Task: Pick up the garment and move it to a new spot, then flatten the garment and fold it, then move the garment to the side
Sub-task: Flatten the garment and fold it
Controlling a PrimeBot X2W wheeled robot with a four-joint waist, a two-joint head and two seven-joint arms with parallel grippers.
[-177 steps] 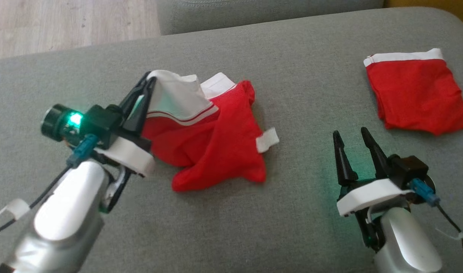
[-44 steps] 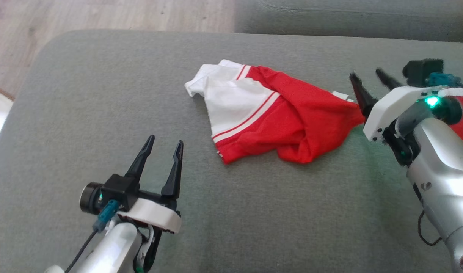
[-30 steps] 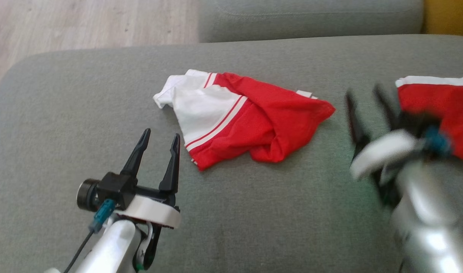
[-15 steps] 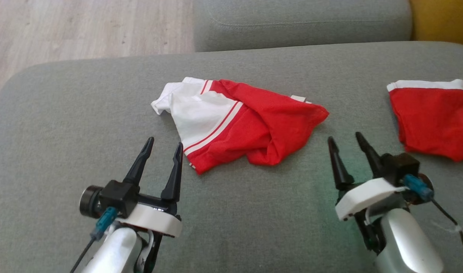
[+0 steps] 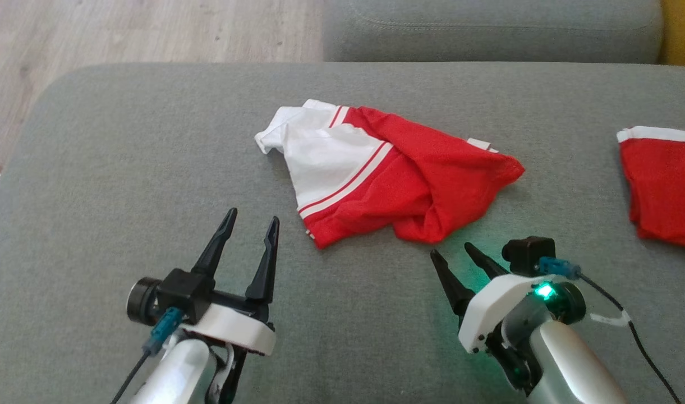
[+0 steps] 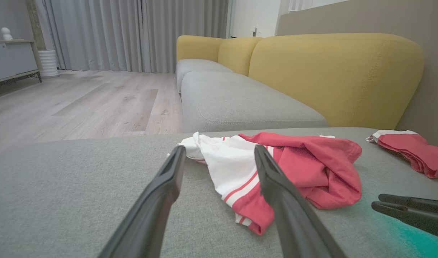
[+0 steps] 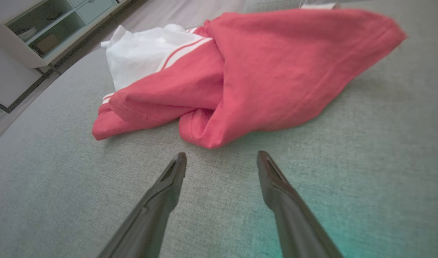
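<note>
A crumpled red and white garment (image 5: 387, 174) lies in a loose heap on the grey sofa seat (image 5: 123, 168). The left wrist view shows the garment (image 6: 276, 172) just beyond the fingers, and the right wrist view has the garment (image 7: 226, 79) a short way ahead. My left gripper (image 5: 251, 217) stands open near the lower left, a little short of the garment's white end, holding nothing. My right gripper (image 5: 450, 251) is open too, with its tips pointing at the garment's red near edge without touching it.
A second red garment with a white band (image 5: 665, 185) lies folded at the right edge of the seat. Another grey seat cushion (image 5: 488, 28) sits behind, with wooden floor (image 5: 123, 28) at the far left. A yellow sofa back (image 6: 333, 75) rises beyond.
The head camera has shifted between frames. My right gripper has swung in from the right and turned its tips toward the garment's red edge. The garment lies as it did.
</note>
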